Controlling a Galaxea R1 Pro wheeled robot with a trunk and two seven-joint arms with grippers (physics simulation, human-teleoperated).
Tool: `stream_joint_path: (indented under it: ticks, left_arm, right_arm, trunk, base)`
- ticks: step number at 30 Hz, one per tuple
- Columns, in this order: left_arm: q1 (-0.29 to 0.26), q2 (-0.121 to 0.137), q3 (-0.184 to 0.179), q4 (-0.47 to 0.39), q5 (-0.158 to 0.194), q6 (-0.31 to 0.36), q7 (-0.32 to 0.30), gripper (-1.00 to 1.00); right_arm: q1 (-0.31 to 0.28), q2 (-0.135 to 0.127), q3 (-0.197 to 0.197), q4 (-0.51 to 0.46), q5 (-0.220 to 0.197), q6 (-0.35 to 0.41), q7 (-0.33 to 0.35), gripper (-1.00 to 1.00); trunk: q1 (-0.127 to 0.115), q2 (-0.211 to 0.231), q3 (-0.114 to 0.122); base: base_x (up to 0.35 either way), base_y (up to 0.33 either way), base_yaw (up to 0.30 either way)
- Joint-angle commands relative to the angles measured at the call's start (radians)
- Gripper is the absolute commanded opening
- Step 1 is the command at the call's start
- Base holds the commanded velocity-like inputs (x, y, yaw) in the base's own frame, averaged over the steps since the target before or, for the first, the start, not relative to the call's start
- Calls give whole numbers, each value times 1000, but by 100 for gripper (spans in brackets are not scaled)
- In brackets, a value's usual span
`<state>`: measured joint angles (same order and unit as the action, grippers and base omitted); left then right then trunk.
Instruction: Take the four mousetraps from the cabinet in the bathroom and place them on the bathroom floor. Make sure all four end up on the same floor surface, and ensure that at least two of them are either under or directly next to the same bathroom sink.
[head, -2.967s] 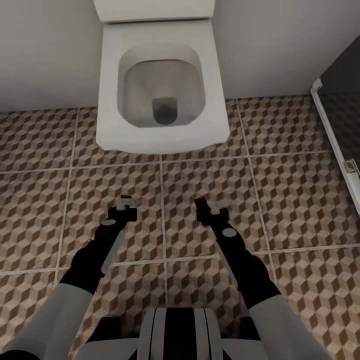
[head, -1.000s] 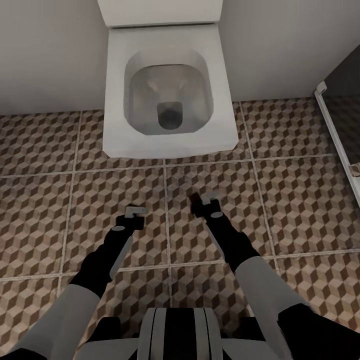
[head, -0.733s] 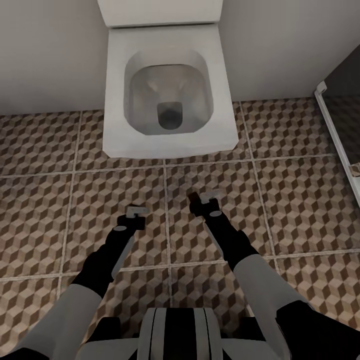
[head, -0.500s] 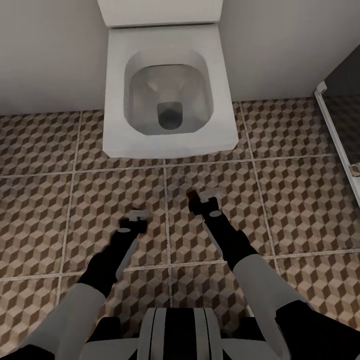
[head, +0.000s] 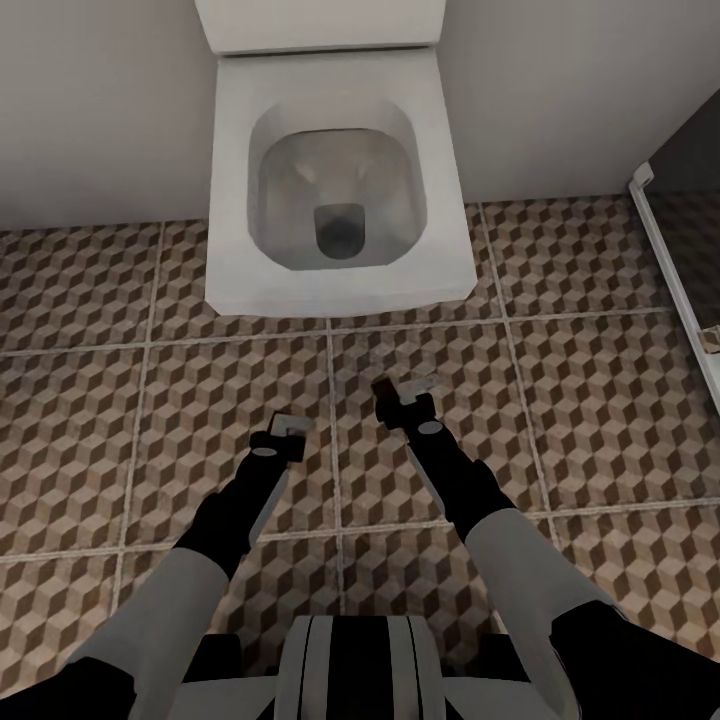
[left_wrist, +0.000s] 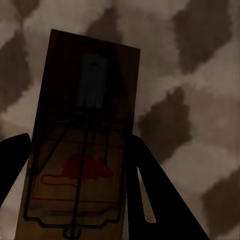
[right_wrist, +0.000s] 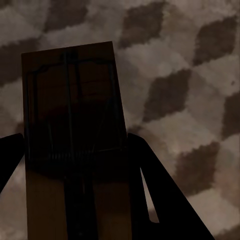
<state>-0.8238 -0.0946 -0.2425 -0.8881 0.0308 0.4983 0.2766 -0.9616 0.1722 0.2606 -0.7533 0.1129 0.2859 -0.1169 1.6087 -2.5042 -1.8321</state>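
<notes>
Tiles of the cube-patterned floor (head: 600, 400) spread under both arms in the head view, and a white toilet (head: 340, 290) stands against the wall straight ahead, bowl open. Both arms reach forward and down over the floor in front of it.

The left gripper (head: 290, 432) hangs low over the tiles, left of a grout line. In the left wrist view a mousetrap (left_wrist: 85, 125) sits between the two dark fingers (left_wrist: 155, 195), each edge of the board against a finger, so the gripper is clamped on it. The board is brown wood with a dark wire frame and a red mouse printed on it, and the tile pattern lies behind it.

The right gripper (head: 405, 395) hangs over the next tile, nearer the toilet than the left one, and a dark reddish sliver shows at its tip. In the right wrist view a second mousetrap (right_wrist: 72, 115) is held the same way, its long sides pressed between the fingers (right_wrist: 160, 200), with wire parts across its upper face. This view is dark, so the trap's lower half is hard to read; it may be in shadow.

At the head view's right edge a white frame (head: 675, 280) runs along a dark panel.
</notes>
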Motion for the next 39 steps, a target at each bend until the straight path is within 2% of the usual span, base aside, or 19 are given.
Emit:
stream_joint_path:
  ticks: [1, 7, 9, 13, 18, 28, 33, 39]
  left_arm:
    - [-1, 0, -3, -1, 3, 5, 7, -100]
    - [-3, 0, -3, -9, 2, 5, 7, -100]
    - [-4, 0, -3, -12, 1, 4, 7, -100]
    - [-4, 0, -3, -25, 1, 5, 7, -100]
    - [-3, 0, -3, -30, 1, 5, 7, -100]
    - [-4, 0, -3, -39, 0, 5, 7, -100]
    - [-4, 0, -3, -51, 0, 4, 6, -100]
    - [-3, 0, -3, -66, 0, 5, 6, -100]
  right_arm:
    - [0, 0, 3, -1, 7, 7, -3, -100]
    - [0, 1, 5, -1, 7, 6, -3, -100]
    - [0, 1, 15, -1, 7, 6, -3, -100]
    - [0, 1, 61, -1, 7, 6, -3, -100]
    - [0, 1, 84, -1, 6, 4, -3, -100]
    - [0, 1, 90, 5, 5, -15, -3, -100]
    - [0, 2, 89, 66, 6, -14, -4, -100]
    - [0, 2, 88, 88, 9, -5, -7, -100]
  trunk:
    - [0, 0, 0]
    - [0, 0, 0]
    - [0, 0, 0]
    - [0, 0, 0]
    - [0, 0, 0]
    - [0, 0, 0]
    - [0, 0, 0]
    - [0, 0, 0]
  base:
    - [0, 0, 0]
    - [0, 0, 0]
    - [0, 0, 0]
    - [0, 0, 0]
    - [0, 0, 0]
    - [0, 0, 0]
    - [0, 0, 0]
    - [0, 0, 0]
